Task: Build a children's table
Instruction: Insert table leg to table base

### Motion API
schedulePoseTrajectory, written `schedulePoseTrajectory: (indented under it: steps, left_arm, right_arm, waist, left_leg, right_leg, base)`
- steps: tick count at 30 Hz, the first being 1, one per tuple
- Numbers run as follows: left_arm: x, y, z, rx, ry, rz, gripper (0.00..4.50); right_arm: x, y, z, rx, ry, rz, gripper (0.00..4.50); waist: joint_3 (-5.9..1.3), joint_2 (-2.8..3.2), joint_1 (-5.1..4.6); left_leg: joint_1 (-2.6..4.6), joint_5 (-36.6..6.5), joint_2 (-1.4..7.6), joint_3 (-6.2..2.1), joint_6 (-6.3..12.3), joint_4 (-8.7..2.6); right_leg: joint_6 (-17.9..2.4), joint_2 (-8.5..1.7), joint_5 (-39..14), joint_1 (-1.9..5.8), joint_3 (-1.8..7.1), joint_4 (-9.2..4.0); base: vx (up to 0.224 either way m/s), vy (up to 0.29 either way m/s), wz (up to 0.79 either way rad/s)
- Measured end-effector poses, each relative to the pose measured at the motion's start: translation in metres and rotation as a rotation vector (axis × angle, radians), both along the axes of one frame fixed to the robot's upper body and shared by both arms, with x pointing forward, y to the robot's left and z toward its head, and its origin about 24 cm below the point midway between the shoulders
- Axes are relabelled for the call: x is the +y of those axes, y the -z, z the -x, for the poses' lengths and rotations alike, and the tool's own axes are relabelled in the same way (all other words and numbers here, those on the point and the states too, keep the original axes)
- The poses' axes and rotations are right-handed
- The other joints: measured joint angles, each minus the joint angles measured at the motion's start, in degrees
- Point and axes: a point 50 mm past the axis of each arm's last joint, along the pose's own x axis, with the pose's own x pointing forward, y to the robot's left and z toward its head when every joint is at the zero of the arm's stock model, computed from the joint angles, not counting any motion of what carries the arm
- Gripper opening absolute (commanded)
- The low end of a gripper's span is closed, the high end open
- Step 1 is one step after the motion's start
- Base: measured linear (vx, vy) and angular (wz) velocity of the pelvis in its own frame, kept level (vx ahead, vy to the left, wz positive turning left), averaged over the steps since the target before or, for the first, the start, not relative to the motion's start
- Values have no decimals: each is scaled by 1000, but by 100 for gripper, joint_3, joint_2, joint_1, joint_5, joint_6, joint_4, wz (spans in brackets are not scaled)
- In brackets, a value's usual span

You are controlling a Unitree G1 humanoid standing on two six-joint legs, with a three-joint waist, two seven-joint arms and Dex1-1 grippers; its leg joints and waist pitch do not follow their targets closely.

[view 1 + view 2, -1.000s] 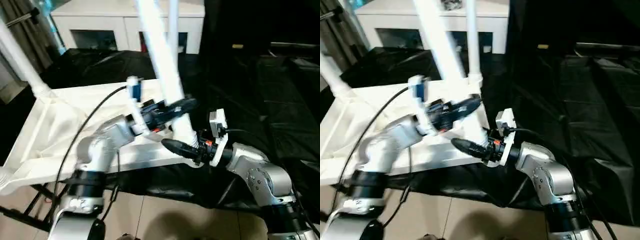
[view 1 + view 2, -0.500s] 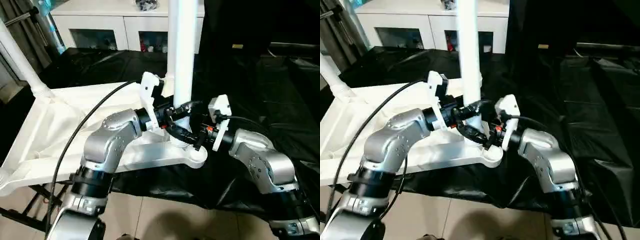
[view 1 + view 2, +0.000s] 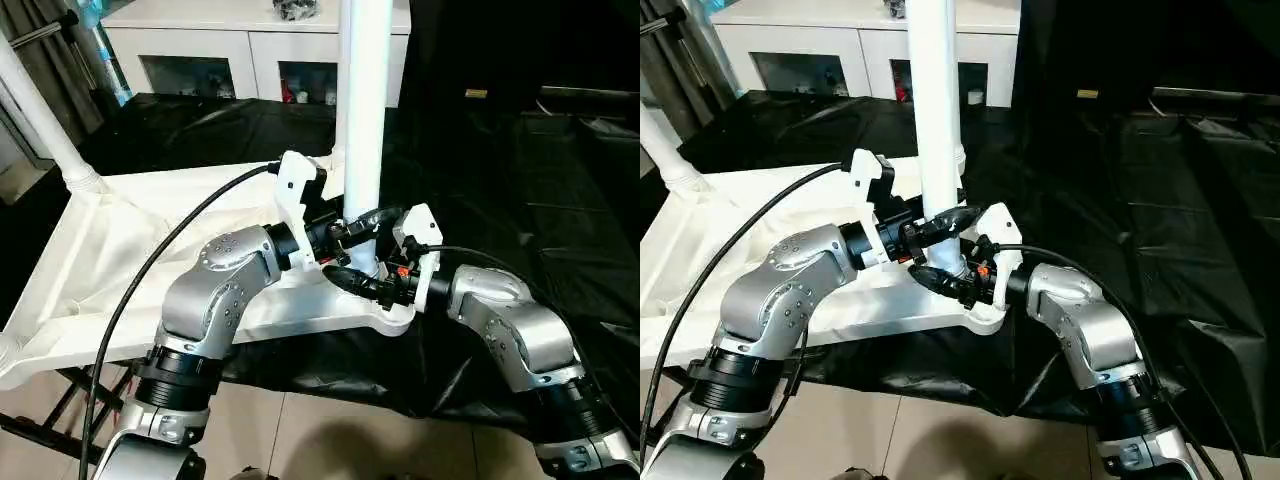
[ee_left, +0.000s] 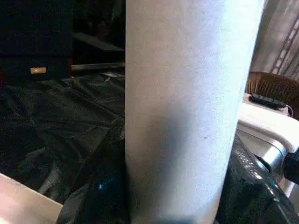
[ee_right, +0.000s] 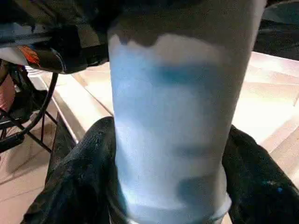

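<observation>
The left gripper [image 3: 362,222] is closed around the upright white leg [image 3: 364,120], one black finger on each side of the tube, low on it and just above the tabletop's near corner socket [image 3: 385,312]. In the left wrist view the leg [image 4: 187,107] stands between the two dark fingers [image 4: 100,196], touching both.

The white tabletop [image 3: 130,260] lies underside up on the black-draped desk [image 3: 500,180], stretching away from the leg toward the robot's left. At its far left corner another white leg [image 3: 40,115] rises at a slant from its socket.

The upright leg stands in the near corner socket, rising past the top of the head views. Behind it, across the desk, stands a white cabinet [image 3: 240,55] with glass-fronted compartments.

The right gripper [image 3: 368,285] clasps the same leg just below the left gripper, right at the socket's mouth. In the right wrist view its black fingers [image 5: 79,186] bracket the foot of the leg [image 5: 173,116] on both sides.
</observation>
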Motion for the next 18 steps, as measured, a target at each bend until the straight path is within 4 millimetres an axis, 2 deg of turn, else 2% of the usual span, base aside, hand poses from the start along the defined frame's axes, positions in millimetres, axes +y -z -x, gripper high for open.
schedulePoseTrajectory:
  steps: [4, 5, 7, 12, 18]
  left_arm:
    - [0, 1, 0, 9, 1, -3, 199]
    - [0, 0, 0, 14, 0, -2, 234]
    - [2, 0, 0, 31, 2, 7, 269]
    - [1, -3, 2, 62, 23, 70, 304]
    - [3, -30, -12, 27, 9, 183, 315]
  right_arm:
    - [0, 1, 0, 5, -1, 0, 272]
    - [0, 1, 0, 5, -2, -2, 272]
    - [0, 1, 0, 6, -4, -8, 272]
    - [-5, -1, -1, 8, 13, -17, 272]
    - [-14, -4, 1, 44, -33, -41, 272]
  waist:
    - [-2, 4, 2]
    - [-2, 4, 1]
    - [-2, 4, -5]
    - [-3, 5, 2]
    - [-3, 4, 46]
  left_leg:
    - [0, 0, 0, 0, 0, 2]
    - [0, 0, 0, 0, 0, 2]
    - [1, 0, 0, 0, 0, 2]
    - [-1, 0, 0, 0, 0, 9]
    - [1, 0, 0, 0, 0, 15]
  right_leg:
    - [0, 0, 0, 0, 0, 1]
    - [0, 0, 0, 0, 0, 2]
    - [-1, 0, 0, 0, 1, 3]
    - [-2, 0, 1, 1, 1, 4]
    - [-7, 0, 6, 6, 3, 6]
  base:
    - [0, 0, 0]
    - [0, 0, 0]
    - [0, 0, 0]
    - [0, 0, 0]
    - [0, 0, 0]
